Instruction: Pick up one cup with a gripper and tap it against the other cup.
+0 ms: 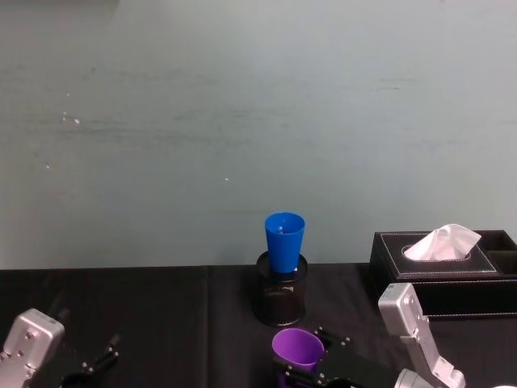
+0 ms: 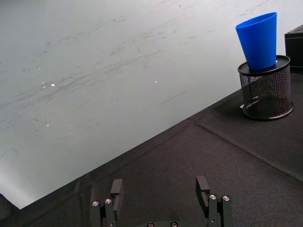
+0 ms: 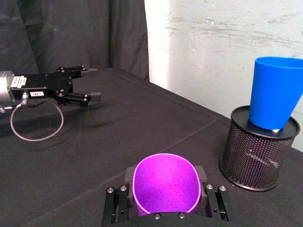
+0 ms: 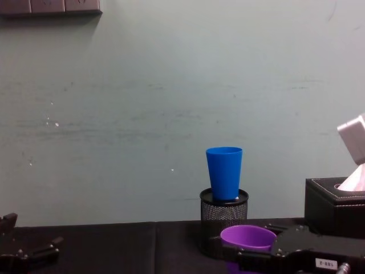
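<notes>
Right gripper (image 3: 165, 201) has the purple cup (image 3: 165, 186) clamped between its two flat jaws, one on each side of the cup wall, mouth up, and in the head view I see that cup (image 1: 297, 347) low at the near edge of the black-clothed table (image 1: 161, 315), just in front of the wire-mesh pen holder (image 1: 281, 301). From the chest camera the purple rim (image 4: 248, 237) sits below the holder's top, so I judge the cup is gripped but barely raised, if at all (I cannot see its base, so I won't swear it has left the cloth). The blue cup (image 1: 284, 241) stands upright with its foot on top of the upturned pen holder, against the pale wall, clearly apart from the purple one. My left gripper (image 2: 161, 203) is parked near the table's left corner, jaws spread wide with nothing between them. A black tissue box (image 1: 444, 259) sits to the right of the holder. By my reckoning the grasp is done; what remains is setting the purple cup down on the table and letting it go, gently, since the blue cup only rests loosely on top of the holder and might tip.
</notes>
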{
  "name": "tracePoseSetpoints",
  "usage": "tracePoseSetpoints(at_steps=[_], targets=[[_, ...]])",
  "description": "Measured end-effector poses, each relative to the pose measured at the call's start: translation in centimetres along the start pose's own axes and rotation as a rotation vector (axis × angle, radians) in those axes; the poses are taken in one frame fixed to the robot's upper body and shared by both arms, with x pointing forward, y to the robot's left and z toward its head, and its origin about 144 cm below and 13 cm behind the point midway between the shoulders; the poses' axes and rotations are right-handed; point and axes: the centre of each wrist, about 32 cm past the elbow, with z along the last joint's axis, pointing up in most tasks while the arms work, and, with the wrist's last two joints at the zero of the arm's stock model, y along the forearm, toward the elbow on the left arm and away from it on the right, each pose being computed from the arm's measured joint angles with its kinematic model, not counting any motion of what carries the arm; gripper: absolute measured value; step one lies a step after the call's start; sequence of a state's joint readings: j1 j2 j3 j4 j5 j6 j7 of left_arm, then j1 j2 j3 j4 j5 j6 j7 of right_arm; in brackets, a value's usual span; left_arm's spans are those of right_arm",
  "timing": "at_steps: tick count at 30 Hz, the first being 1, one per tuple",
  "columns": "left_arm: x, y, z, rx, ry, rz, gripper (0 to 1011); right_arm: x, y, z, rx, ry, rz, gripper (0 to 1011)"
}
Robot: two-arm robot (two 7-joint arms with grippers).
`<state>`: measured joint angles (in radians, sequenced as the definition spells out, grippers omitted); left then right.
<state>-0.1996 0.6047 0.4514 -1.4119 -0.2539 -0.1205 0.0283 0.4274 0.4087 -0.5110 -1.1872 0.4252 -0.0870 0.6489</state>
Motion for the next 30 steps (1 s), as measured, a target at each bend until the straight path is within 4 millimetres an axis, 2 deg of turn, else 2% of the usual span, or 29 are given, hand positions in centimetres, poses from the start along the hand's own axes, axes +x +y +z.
tracePoseSetpoints(at_steps=[30], targets=[[0.0, 0.0, 0.0, 0.0, 0.0, 0.0, 1000, 0.2, 0.3, -1.4, -0.029, 0.043, 0.023, 742]])
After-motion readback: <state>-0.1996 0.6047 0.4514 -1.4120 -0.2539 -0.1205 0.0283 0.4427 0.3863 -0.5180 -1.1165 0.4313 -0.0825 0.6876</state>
